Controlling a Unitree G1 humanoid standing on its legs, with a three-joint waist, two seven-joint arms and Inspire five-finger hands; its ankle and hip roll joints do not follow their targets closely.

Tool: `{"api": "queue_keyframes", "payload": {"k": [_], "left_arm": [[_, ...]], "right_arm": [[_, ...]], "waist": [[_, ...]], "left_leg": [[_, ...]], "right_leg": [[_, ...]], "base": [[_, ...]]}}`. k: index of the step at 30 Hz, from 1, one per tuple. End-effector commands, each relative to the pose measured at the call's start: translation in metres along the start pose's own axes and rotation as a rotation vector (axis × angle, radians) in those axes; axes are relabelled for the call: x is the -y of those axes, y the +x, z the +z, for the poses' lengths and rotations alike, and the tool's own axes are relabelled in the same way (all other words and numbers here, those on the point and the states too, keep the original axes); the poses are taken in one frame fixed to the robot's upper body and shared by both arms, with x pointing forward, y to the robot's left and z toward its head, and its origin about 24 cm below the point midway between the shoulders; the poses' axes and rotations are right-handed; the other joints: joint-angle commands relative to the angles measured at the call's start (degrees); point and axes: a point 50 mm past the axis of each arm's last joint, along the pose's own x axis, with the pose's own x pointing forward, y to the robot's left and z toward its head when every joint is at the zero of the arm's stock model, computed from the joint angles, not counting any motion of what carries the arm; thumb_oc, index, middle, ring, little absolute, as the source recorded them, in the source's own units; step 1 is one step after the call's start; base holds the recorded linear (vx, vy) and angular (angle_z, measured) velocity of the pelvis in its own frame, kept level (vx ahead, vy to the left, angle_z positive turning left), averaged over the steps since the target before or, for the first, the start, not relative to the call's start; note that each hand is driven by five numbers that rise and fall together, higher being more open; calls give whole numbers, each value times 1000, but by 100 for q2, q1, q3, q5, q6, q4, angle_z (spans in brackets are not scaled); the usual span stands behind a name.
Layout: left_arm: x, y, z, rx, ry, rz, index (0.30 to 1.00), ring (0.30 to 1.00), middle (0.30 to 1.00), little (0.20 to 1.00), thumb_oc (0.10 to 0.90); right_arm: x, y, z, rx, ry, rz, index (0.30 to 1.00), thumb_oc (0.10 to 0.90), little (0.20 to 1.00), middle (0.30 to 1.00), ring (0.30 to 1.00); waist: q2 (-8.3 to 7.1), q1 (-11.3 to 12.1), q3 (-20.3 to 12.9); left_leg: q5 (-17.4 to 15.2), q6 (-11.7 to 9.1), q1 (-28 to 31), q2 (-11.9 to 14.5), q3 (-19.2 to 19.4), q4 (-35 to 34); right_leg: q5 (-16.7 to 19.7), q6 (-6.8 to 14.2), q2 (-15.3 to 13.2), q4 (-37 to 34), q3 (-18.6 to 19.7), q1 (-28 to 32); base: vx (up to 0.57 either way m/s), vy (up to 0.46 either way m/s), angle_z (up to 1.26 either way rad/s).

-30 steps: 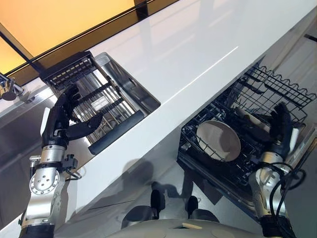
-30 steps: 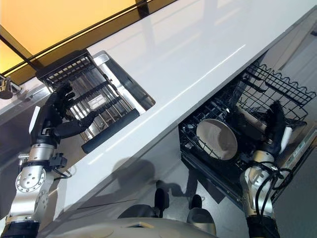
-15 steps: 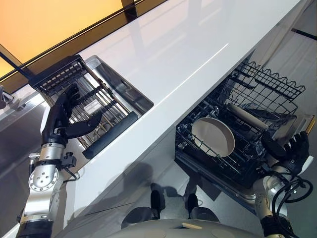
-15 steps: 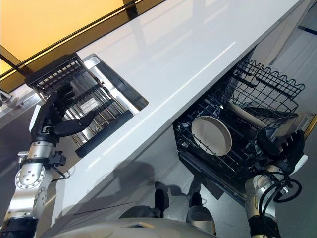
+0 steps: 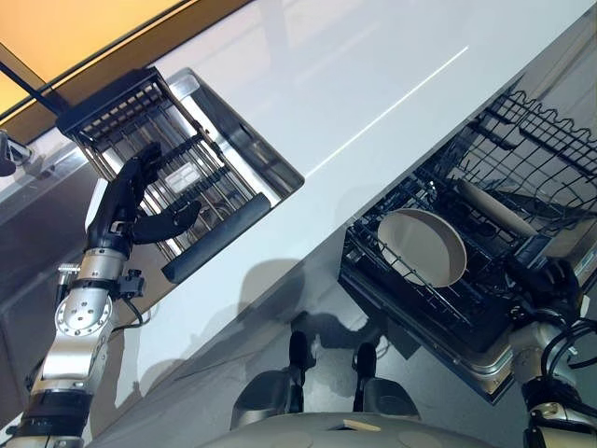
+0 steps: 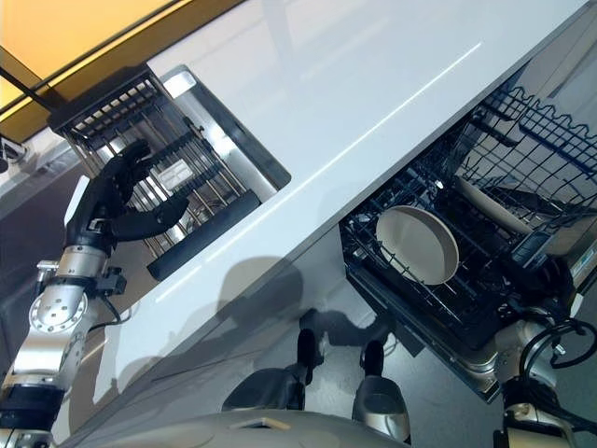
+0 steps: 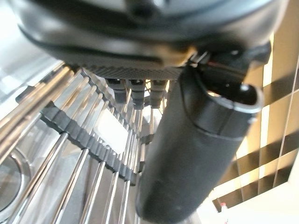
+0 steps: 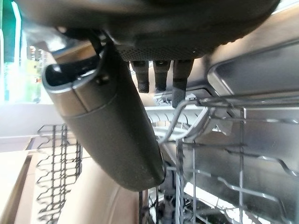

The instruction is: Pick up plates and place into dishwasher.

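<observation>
The right hand has dropped back from the rack to its near corner, fingers loosely released and empty, leaving the plate standing in the dishwasher rack, while the left hand hovers open over the sink grid.

Glossy white countertop: smooth, mirror-like, strong light streak across it. Brushed stainless-steel sink with satin walls; over it a roll-up drying rack of polished steel rods joined by matt black rubbery strips. Black coated-wire dishwasher rack, slight sheen on the wires. Round cream plate standing in it looks glazed ceramic, smooth, soft gloss. Left hand and right hand: matt black plastic shells, thumb smooth, fine-textured palm in the wrist views. Forearm housings are silver-grey machined metal.
</observation>
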Motion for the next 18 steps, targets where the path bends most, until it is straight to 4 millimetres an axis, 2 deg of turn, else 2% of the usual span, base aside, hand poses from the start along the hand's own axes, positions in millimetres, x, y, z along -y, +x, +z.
{"api": "queue_keyframes", "payload": {"k": [1,6,10,13,16,18], "left_arm": [[-22,29,52,251,0,76,900,900,900,900,800],[-20,30,52,246,2,64,900,900,900,900,800],[-18,31,48,236,-4,69,900,900,900,900,800],[-16,32,44,225,-9,69,900,900,900,900,800],[-12,32,42,221,-12,64,900,900,900,900,800],[-9,32,41,218,-12,58,900,900,900,900,800]], "right_arm": [[-57,4,22,-26,159,319,900,800,900,900,900],[-85,-5,33,31,302,509,900,800,900,900,900],[-123,-22,48,117,308,715,900,800,900,900,900],[-163,-49,58,188,273,919,900,800,900,900,900],[-197,-78,61,221,248,1109,900,800,900,900,900],[-212,-93,61,224,234,1211,900,800,900,900,900]], "waist": [[9,240,59],[-35,326,39],[-54,370,4],[-103,442,-57],[-161,529,-105],[-189,575,-138]], "left_leg": [[-788,-65,-151,-275,196,554],[-783,-70,-130,-271,126,575],[-786,-70,-102,-270,86,586],[-781,-62,-78,-274,44,575],[-774,-52,-71,-290,-18,588],[-768,-44,-59,-301,-56,592]], "right_leg": [[-872,-178,199,1084,-249,-464],[-892,-206,176,1098,-362,-395],[-914,-218,149,1112,-421,-351],[-926,-231,134,1100,-459,-305],[-937,-250,122,1097,-495,-264],[-940,-264,111,1090,-520,-232]], "base": [[14,-35,10],[37,-15,3],[32,27,8],[50,50,7],[43,48,8],[57,56,17]]}}
